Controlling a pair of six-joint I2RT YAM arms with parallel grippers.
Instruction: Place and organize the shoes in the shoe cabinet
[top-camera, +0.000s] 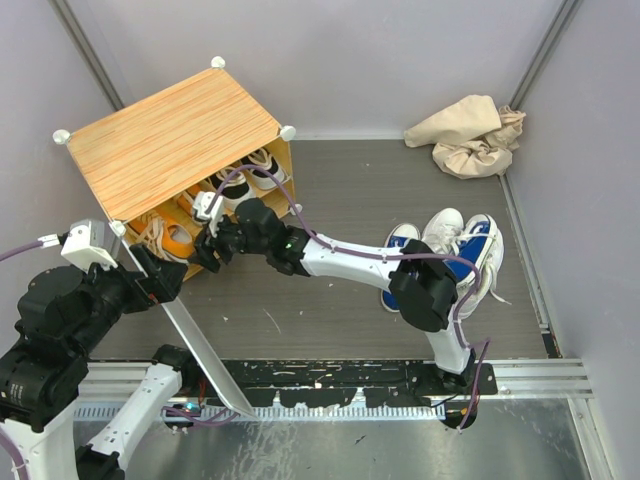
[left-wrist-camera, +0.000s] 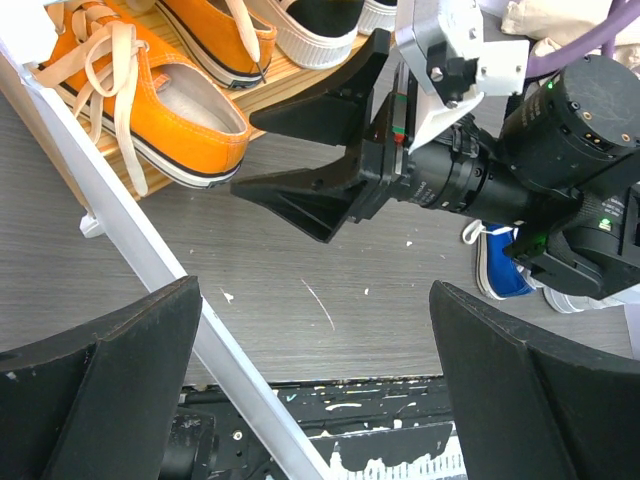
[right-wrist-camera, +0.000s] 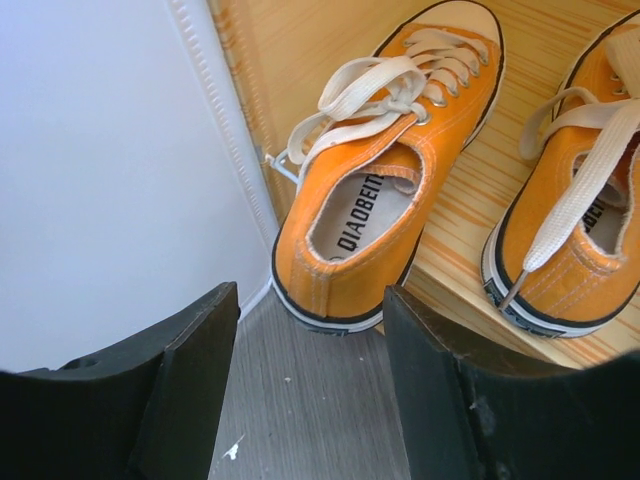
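Shoe cabinet (top-camera: 175, 140) sits far left on the counter (top-camera: 350, 190), which has a grey, streaked wood-look surface. Its top is striped orange-tan wood grain, with white round knobs at the corners. The white front panel (top-camera: 195, 340) is smooth and flat, stands open, and slants toward the near edge. On the lower wood-grain shelf (right-wrist-camera: 470, 260) are two orange canvas sneakers with cream flat laces and black-lined white soles. The left orange sneaker (right-wrist-camera: 380, 200) lies beside the panel with its heel past the shelf's front edge; the right orange sneaker (right-wrist-camera: 570, 230) lies parallel to it, fully on the shelf. To their right, black sneakers with ribbed white soles (left-wrist-camera: 320, 25) are also in the cabinet. Blue sneakers (top-camera: 480, 240) and a white sneaker (top-camera: 442, 228) lie together on the counter at right, well apart from the cabinet. A crumpled beige cloth (top-camera: 470, 135) is in the far right corner. Right gripper (right-wrist-camera: 310, 295): matte black wedge jaws parted moderately, nothing between them, held just in front of the left orange sneaker's heel; contact with it cannot be told. Left gripper (left-wrist-camera: 312, 290): jaws spread wide, holding nothing, with the panel's edge running below the gap, near the right gripper.
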